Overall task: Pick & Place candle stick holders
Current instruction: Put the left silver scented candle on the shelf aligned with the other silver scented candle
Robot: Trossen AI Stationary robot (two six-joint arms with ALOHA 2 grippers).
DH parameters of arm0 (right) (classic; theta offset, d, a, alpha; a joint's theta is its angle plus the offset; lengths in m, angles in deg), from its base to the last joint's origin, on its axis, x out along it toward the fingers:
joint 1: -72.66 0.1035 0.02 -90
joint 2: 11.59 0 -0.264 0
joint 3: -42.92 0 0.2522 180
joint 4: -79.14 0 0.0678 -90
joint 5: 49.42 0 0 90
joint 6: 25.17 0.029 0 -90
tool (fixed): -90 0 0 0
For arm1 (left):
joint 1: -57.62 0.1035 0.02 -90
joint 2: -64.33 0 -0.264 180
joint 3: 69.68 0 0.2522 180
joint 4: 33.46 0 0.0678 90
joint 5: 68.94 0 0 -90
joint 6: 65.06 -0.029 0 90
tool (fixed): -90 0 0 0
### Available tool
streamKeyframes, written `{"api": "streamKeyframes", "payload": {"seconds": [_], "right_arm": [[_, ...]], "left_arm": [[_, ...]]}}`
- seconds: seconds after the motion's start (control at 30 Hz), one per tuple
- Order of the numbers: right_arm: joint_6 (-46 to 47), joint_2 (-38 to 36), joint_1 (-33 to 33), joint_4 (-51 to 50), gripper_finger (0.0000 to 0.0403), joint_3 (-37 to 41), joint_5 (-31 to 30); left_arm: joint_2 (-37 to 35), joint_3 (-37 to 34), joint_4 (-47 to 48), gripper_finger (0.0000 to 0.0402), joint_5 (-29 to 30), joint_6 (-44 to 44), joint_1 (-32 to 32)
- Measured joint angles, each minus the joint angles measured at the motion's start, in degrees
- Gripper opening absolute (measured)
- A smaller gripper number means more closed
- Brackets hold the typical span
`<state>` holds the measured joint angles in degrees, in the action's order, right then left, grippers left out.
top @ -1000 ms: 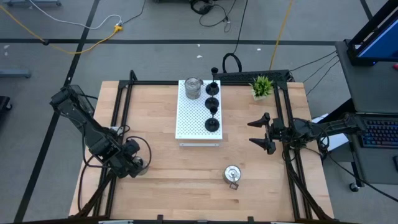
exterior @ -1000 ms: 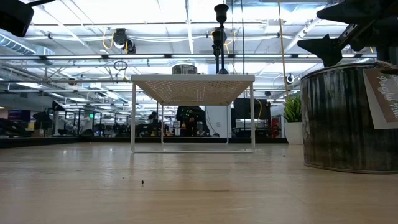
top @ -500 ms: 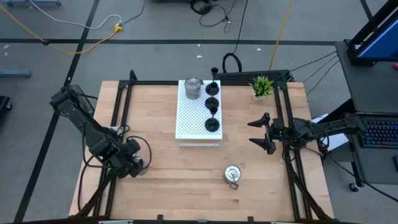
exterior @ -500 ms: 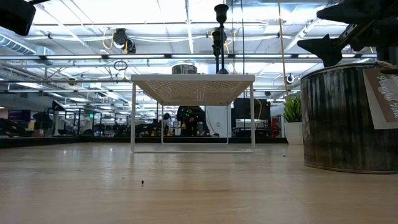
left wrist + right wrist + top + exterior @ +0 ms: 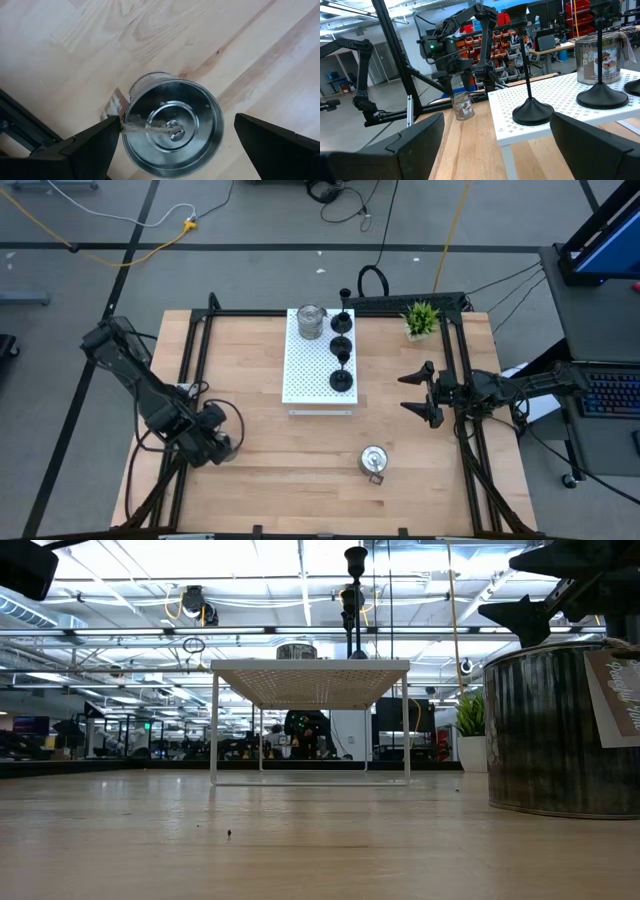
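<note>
Left gripper hangs straight over a silver holder near the table's left front corner, its fingers spread wide to either side of the tin and touching nothing; from above I see the arm folded low there, hiding that tin.

Right gripper waits above the right side of the table, jaws apart and empty, facing the board; its wrist camera looks across the board at a black holder standing near the closest edge.

On the white board I count three black holders in a row along its right side, with a silver tin at the back left; the top of the rearmost black one shows past the board's back edge, by my reading; another silver tin sits on bare wood toward the front, well apart from the board; the green plant is at the back right.

I judge the step in hand to be the left arm's pick of the tin beneath it; the grasp has not begun.

Next I would lower the fingers around the rim, mind the twine and tag on its side, close, then lift and carry it toward the board.
</note>
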<state>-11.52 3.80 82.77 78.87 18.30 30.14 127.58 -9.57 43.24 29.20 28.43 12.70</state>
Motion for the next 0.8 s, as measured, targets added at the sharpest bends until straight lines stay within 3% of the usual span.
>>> {"api": "streamKeyframes", "payload": {"seconds": [0.8], "right_arm": [[0.0,0.0,0.0,0.0,0.0359,0.0,0.0]], "left_arm": [[11.0,0.1,-0.2,0.04,-2.6,-3.0,0.0]]}}
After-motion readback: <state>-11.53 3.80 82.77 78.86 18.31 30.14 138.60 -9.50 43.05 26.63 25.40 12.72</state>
